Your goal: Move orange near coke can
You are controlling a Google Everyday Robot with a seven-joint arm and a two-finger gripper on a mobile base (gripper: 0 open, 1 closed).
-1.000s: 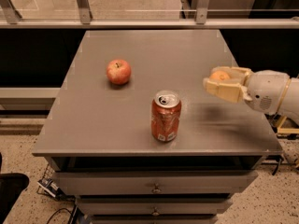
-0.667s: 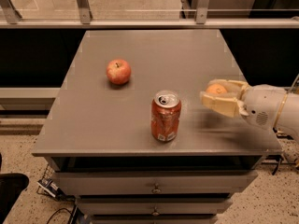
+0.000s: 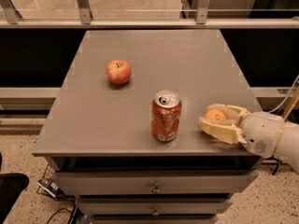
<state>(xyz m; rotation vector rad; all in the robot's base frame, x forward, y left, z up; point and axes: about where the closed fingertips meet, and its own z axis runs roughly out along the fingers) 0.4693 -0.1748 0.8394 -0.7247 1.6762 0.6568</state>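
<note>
The coke can point(image 3: 166, 115) stands upright near the front edge of the grey table point(image 3: 140, 50), red-orange with a silver top. My gripper point(image 3: 216, 119) reaches in from the right, low over the table just right of the can. Its cream fingers point(image 3: 219, 130) are shut around the orange point(image 3: 216, 115), a small round fruit that shows between them. The orange is about one can's width from the can.
A red-yellow apple point(image 3: 118, 72) with a stem sits on the table's left middle. A metal rail point(image 3: 149, 23) runs behind the table. Drawers point(image 3: 154, 188) are below the front edge. Cables hang at the right.
My gripper has carried the orange down and toward the front of the table, from above the right side to table height beside the can. The can and apple have not moved.
</note>
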